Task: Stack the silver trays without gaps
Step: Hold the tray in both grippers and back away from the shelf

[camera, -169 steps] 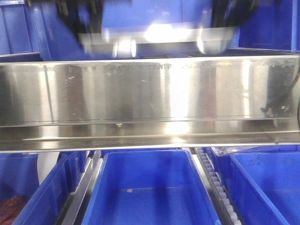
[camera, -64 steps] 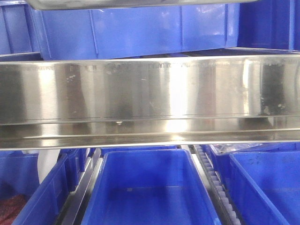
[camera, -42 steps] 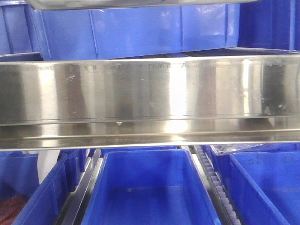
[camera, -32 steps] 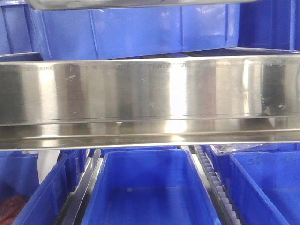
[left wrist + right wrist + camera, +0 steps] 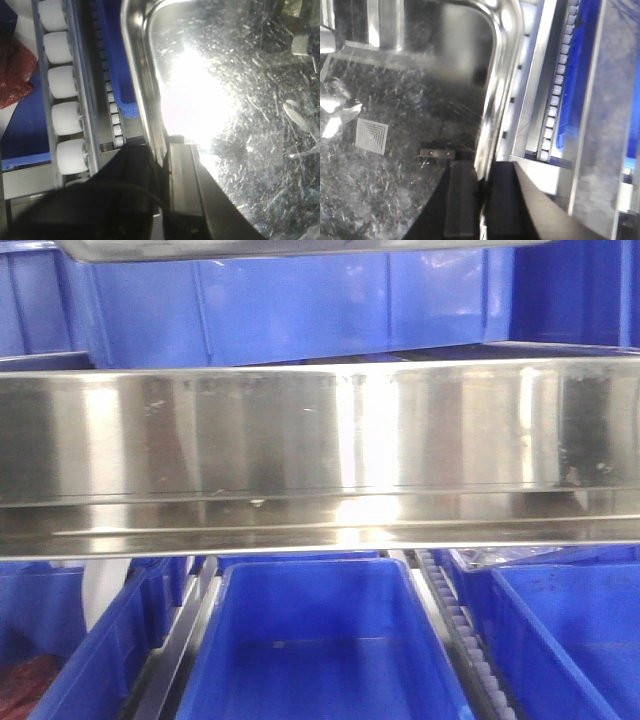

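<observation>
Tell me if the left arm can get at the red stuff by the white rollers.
Probably not yet: the left gripper is shut on the rim of the silver tray, sharing its load with the right gripper. The red stuff lies uncovered, but the tray must be released first.

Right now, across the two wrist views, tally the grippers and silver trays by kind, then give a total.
Grippers: 2, the left gripper and right gripper.
Silver trays: 1, the silver tray both clamp by its rims.
Total: 3.

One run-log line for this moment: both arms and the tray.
left pincer: shut on silver tray rim | right pincer: shut on opposite rim | tray: held between both arms, at top edge of front view
</observation>
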